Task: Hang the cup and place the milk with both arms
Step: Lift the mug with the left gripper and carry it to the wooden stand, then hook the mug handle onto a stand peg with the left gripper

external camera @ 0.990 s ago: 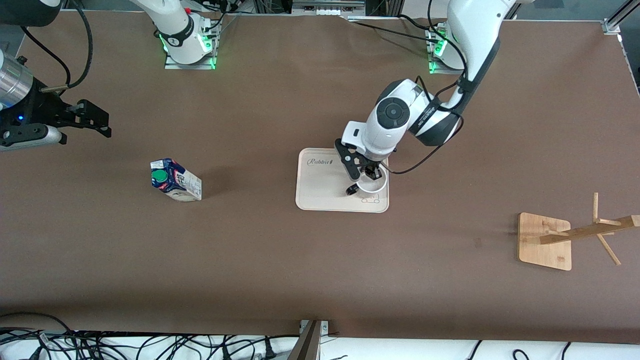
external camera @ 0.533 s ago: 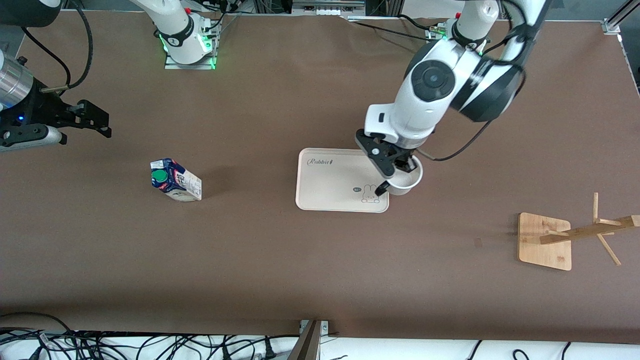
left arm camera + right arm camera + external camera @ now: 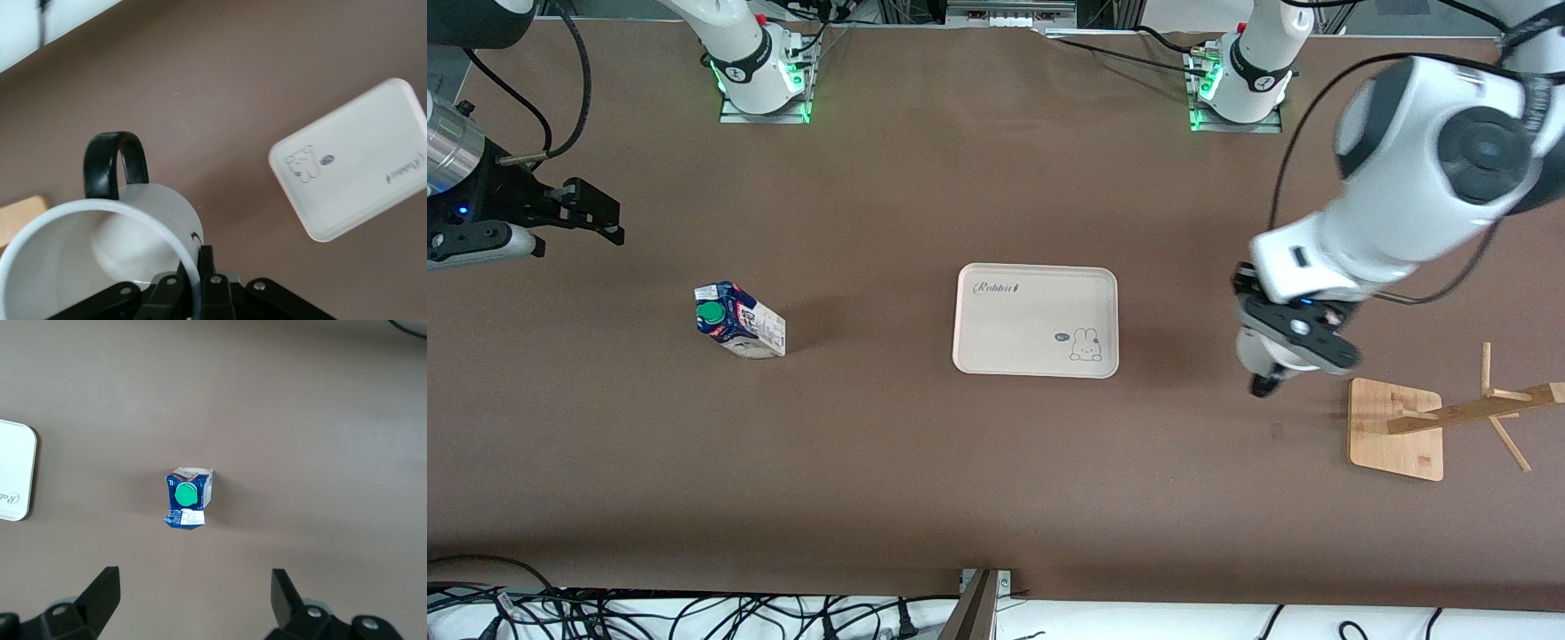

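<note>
- Cup point(image 3: 100, 247) is being carried in the air by the left gripper point(image 3: 1282, 348), whose fingers point(image 3: 203, 280) are pinching the white rim; the black handle point(image 3: 113, 163) is sticking out clear of the grip.
- In the front view the gripper is hanging over bare table between the tray point(image 3: 1035, 320) and the wooden rack point(image 3: 1449, 416), close to the rack's base board, with only a little of the cup showing beneath it.
- Judging from this, the hanging step is in hand and roughly midway: the cup is off the table but not yet on a peg.
- The next move is probably calling for the handle loop to be lined up with one of the rack's slanting pegs and slid over it before the fingers are let go; a poor angle could be knocking the light rack over.
- Milk point(image 3: 738, 320) is standing untouched on the table toward the right arm's end, well apart from the tray, its green cap point(image 3: 185, 494) facing up.
- The right gripper point(image 3: 193, 600) is waiting high over the milk with its fingers spread wide, holding nothing.
- The tray is lying empty, showing only its printed rabbit point(image 3: 1084, 345).
- The cup's inside is looking empty too.
</note>
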You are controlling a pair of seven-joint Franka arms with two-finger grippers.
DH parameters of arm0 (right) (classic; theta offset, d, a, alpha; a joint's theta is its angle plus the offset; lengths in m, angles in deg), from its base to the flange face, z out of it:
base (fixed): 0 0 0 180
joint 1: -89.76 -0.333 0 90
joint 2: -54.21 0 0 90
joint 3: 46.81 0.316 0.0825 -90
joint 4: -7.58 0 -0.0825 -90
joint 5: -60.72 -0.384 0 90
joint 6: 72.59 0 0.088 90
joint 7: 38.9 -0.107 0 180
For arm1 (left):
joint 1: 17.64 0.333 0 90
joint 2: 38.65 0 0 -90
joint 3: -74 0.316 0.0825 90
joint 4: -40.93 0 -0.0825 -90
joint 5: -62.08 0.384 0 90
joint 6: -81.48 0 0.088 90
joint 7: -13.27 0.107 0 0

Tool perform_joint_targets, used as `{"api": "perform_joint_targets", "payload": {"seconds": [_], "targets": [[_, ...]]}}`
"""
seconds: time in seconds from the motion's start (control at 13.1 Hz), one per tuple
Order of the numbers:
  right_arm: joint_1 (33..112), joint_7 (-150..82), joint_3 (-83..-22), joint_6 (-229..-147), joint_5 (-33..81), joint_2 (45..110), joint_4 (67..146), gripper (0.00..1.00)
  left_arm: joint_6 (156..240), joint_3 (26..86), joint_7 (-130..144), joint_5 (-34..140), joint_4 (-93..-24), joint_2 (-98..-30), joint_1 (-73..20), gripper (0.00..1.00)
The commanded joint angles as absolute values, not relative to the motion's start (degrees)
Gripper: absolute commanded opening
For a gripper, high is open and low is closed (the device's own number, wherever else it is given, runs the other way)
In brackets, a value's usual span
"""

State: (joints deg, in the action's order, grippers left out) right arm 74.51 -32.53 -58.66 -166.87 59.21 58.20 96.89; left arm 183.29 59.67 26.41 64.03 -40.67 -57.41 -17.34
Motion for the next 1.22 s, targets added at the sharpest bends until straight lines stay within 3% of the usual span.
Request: {"api": "perform_joint_targets", "payload": {"seconds": [0.0,0.69,1.14], "targets": [[74.90,-32.92,-58.32,-166.11,59.84,58.60,95.65,1.00,181.68,58.88,24.43,63.31,-38.52,-58.34,-12.38,0.00],[74.90,-33.10,-58.32,-166.11,59.84,58.60,95.65,1.00,176.84,58.54,27.49,60.24,-38.08,-58.34,-0.25,0.00],[74.90,-33.10,-58.32,-166.11,59.75,58.60,95.65,1.00,176.84,58.80,30.50,59.88,-38.00,-58.52,2.58,0.00]]}}
